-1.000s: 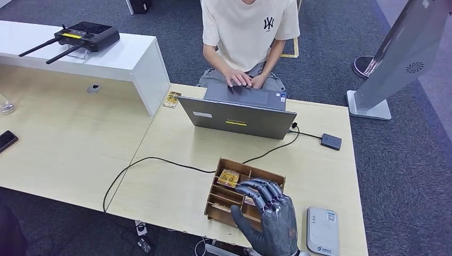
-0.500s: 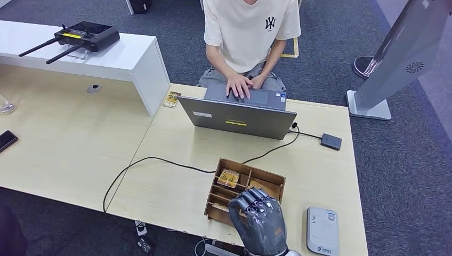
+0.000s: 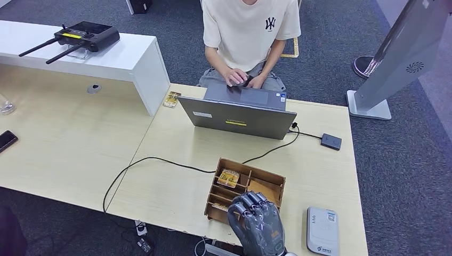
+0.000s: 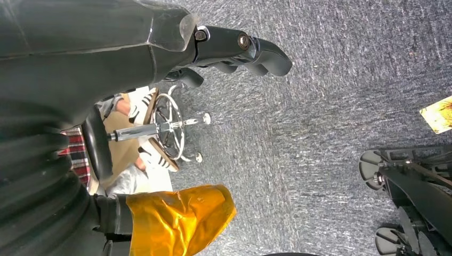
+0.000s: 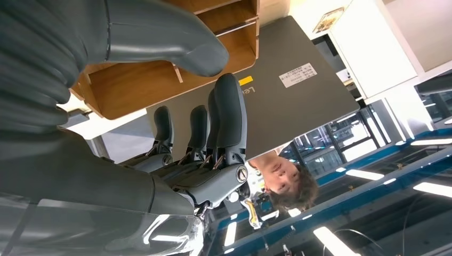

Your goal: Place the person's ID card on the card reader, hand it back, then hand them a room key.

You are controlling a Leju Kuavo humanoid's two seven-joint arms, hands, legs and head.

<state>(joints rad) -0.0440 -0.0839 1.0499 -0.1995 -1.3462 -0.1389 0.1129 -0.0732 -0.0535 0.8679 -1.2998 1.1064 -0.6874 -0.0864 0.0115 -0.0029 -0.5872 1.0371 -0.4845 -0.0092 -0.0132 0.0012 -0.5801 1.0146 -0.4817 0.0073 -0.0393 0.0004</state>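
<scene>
Room key cards (image 3: 228, 177) are being kept in the far-left compartment of the wooden tray (image 3: 273, 178) on the counter (image 3: 170, 186), lying ahead and slightly left of the right robot hand (image 3: 257, 224). That robot hand is being held curled over the tray's near edge, seemingly gripping nothing. The left robot hand (image 4: 234, 50) is being left hanging, fully open and empty, so the right is judged nearer.

My right hand (image 3: 257, 224) covers the near compartments of the wooden box (image 3: 265, 184), and holds nothing. The phone (image 3: 7, 140) is cut off at the left edge.
</scene>
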